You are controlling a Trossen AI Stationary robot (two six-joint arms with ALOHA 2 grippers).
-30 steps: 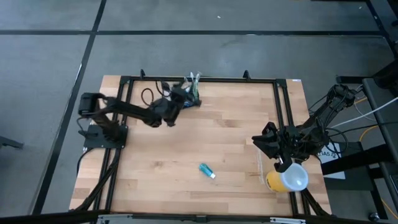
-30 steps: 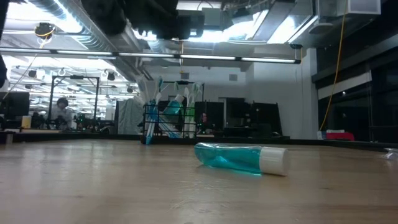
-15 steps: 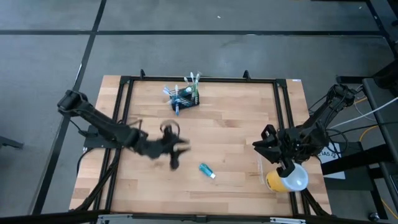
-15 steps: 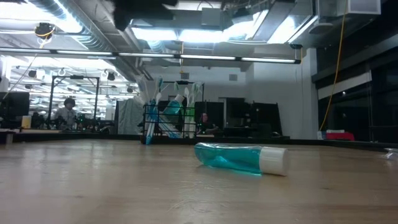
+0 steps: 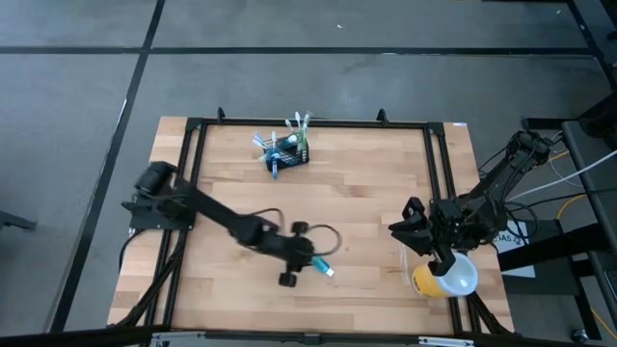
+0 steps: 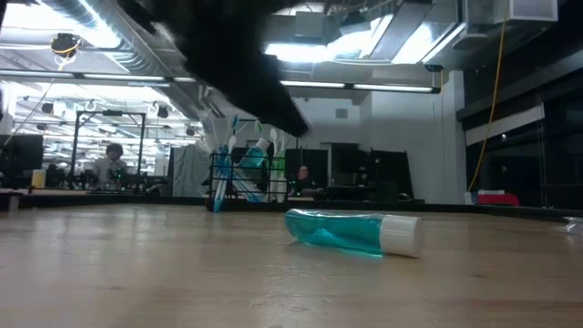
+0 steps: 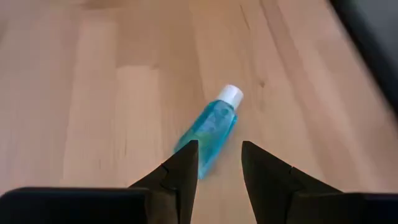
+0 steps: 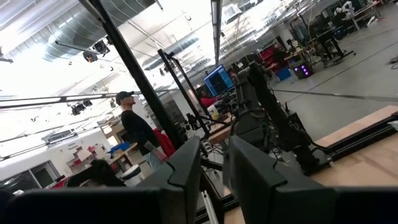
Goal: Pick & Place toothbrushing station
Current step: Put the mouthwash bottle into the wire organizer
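The toothbrushing station [image 5: 287,151], a black wire-mesh holder stuffed with toothbrushes, stands upright at the far middle edge of the desk [image 5: 366,183], nothing touching it. A second ago my left tool was right on it; half a second ago I was already clear and mid-desk. So I judge the station placed and let go, and that part of the task looks done.

Now my left tool [image 5: 299,258] hangs over the near-middle of the desk, just beside a small blue bottle with a white cap [image 5: 321,264] lying on its side. In the left wrist view the bottle [image 7: 211,127] lies just ahead of my fingers [image 7: 180,171], which stand a narrow gap apart and hold nothing. Looks like the bottle is my next pick, likely bound for the station.

My right tool [image 5: 424,231] waits at the right edge, fingers narrowly apart, empty, unmoved, beside a yellow cup with a white lid [image 5: 445,276].
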